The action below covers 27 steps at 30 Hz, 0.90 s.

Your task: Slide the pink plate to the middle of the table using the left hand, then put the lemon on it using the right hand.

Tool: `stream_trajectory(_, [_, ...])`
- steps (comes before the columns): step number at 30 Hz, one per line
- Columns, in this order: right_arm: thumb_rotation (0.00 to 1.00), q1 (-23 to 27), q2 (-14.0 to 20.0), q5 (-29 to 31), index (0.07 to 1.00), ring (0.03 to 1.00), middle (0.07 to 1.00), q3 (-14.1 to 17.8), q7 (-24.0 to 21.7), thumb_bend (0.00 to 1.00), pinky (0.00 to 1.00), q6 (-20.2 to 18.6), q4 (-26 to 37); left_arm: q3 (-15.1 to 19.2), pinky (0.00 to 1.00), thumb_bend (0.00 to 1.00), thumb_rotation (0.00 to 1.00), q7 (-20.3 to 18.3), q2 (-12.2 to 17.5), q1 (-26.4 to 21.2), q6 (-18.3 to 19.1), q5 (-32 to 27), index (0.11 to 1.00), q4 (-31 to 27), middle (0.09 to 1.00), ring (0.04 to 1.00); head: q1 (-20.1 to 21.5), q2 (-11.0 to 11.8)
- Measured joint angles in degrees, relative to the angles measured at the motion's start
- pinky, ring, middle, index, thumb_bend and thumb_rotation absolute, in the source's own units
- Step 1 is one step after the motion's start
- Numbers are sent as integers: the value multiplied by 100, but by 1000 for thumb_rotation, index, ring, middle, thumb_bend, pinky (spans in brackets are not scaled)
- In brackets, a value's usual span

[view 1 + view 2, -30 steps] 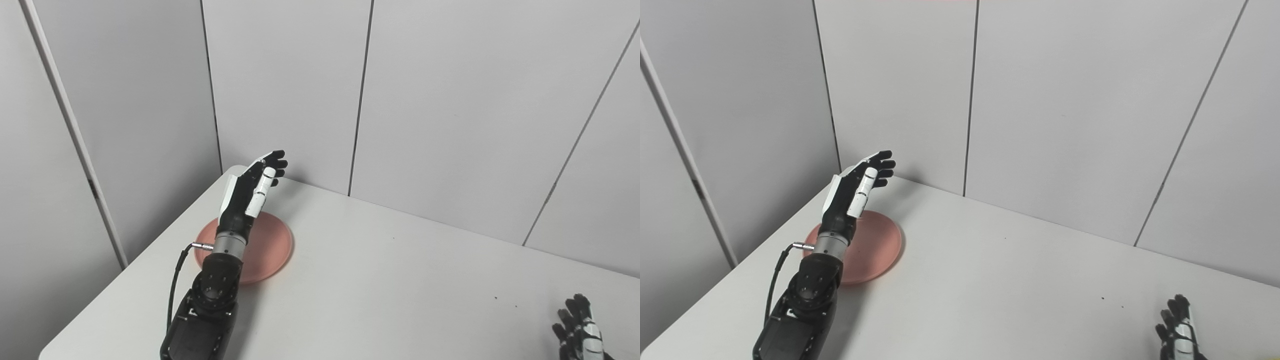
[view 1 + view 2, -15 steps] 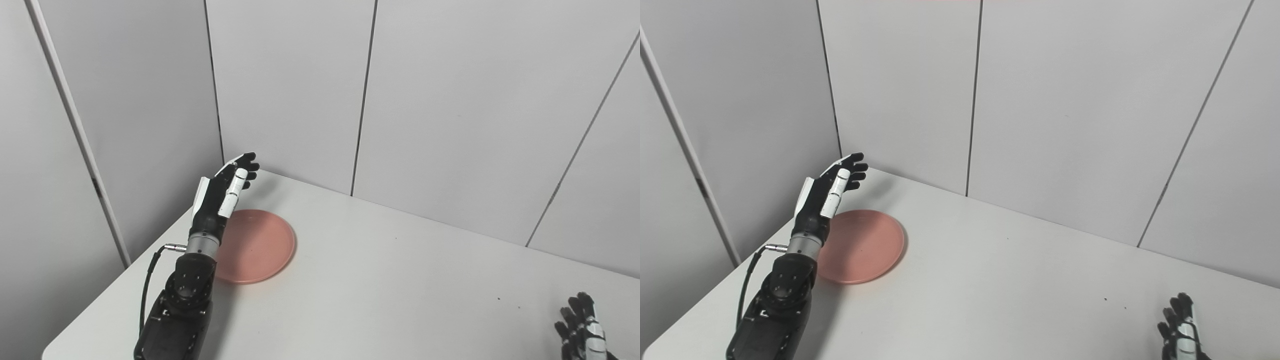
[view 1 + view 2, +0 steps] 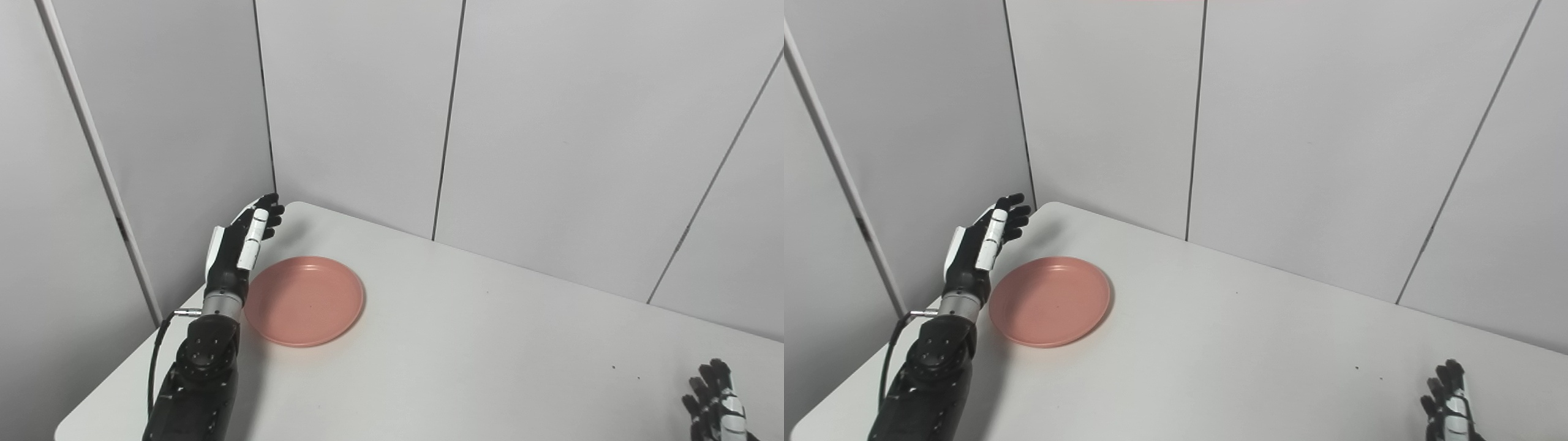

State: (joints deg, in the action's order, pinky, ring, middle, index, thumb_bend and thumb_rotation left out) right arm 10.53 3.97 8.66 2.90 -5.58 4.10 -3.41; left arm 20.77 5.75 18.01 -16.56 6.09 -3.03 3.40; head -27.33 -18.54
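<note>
The pink plate point(image 3: 304, 301) lies flat near the table's far left corner. My left hand point(image 3: 240, 245) is open and empty, raised above the table's left edge just left of the plate, fingers pointing toward the back wall, apart from the plate. My right hand point(image 3: 715, 398) rests at the bottom right corner, only partly in view, fingers apart and holding nothing. It also shows in the right eye view point(image 3: 1450, 398). No lemon is in view.
The white table point(image 3: 465, 361) meets grey wall panels point(image 3: 551, 122) at the back and left. The table's left edge runs close under my left forearm point(image 3: 196, 380).
My left hand has moved left, from over the plate to beside its left rim, uncovering the whole plate. The plate and right hand have stayed in place.
</note>
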Motion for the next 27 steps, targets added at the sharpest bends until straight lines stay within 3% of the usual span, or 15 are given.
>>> stream_trajectory(14, [1000,-7,-4,1,994,1000,994,0,0,585,1000,-91,90,102,803,726,1000,132,85,50,-49,-48,789,580,795,808,-44,-26])
stream_trajectory(27, [1000,-7,0,-9,979,1000,986,11,6,600,1000,-93,76,114,796,673,1000,-22,91,-22,-592,-416,776,1359,784,795,-35,-35])
